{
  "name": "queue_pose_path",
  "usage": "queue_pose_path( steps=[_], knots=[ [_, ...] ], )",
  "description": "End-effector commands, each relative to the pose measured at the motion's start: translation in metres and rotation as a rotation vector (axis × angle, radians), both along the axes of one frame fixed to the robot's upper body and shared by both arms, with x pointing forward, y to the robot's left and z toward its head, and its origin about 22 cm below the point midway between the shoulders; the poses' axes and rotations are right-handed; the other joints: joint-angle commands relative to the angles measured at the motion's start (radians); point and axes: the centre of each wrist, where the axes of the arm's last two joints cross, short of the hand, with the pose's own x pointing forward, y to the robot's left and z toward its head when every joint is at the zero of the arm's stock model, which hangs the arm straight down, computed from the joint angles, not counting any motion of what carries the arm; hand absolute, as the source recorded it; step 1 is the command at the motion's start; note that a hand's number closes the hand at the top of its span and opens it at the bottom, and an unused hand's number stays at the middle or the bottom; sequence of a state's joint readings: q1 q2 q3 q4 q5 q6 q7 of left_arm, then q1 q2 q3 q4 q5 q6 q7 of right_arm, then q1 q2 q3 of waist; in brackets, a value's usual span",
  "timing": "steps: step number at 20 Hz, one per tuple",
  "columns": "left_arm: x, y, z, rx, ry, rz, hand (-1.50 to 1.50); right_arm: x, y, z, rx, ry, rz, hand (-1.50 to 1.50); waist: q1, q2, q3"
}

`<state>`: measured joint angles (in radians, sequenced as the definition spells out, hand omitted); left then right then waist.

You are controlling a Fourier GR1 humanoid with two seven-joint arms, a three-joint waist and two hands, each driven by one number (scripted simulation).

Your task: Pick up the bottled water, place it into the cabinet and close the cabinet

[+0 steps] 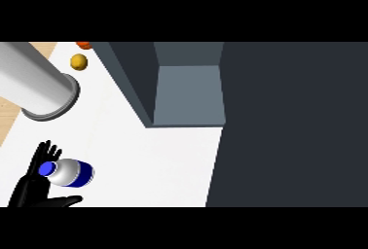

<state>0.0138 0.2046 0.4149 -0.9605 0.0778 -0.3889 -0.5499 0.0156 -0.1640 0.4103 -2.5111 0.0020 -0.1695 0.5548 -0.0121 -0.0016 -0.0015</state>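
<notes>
our left hand (32,182) is the only hand we can see, black, coming up from the lower left of the head view. its fingers (45,154) stand straight and a little fanned, pointing away from us, while the thumb (63,200) juts out to the right along the bottom. nothing is clasped; the hand is spread wide.

right against those fingers, in the crook between them and the thumb, sits the small white plastic water bottle with a blue cap and blue label band (69,172). its cap lies next to the fingers and its body runs out to the right, so from here its long axis seems to point away from the palm. whether it stands or is tipped, we cannot tell from this steep angle.

beyond it, the white counter top (165,160) stretches up and right to the dark grey cabinet (187,92), whose open compartment lies well apart from the bottle. our right hand is out of view, so the left is clearly the nearer one. we judge the next move calls for curling fingers and thumb round the bottle's body before any lift.
</notes>
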Motion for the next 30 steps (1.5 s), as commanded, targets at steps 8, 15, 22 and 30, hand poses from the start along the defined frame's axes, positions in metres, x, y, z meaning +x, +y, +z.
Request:
queue_pose_path(
  steps=[8,15,22,30],
  knots=[
    [-0.004,0.009,-0.035,-0.091,-0.053,0.009,-1.5,-0.035,-0.011,0.015,0.03,-0.08,-0.021,-1.5,-0.007,0.001,0.0],
    [0.031,-0.015,-0.036,-0.125,-0.057,0.006,-1.5,-0.036,-0.008,0.017,0.019,-0.089,-0.039,-1.5,-0.006,0.0,0.0],
    [0.022,-0.008,-0.042,-0.201,-0.055,-0.03,-1.5,-0.036,-0.015,0.014,0.019,-0.058,-0.067,-1.5,-0.004,0.0,0.0],
    [0.051,-0.031,-0.037,-0.272,-0.083,-0.126,1.5,-0.02,-0.02,-0.004,0.012,-0.068,-0.095,-1.5,-0.004,0.002,0.001]
  ],
)
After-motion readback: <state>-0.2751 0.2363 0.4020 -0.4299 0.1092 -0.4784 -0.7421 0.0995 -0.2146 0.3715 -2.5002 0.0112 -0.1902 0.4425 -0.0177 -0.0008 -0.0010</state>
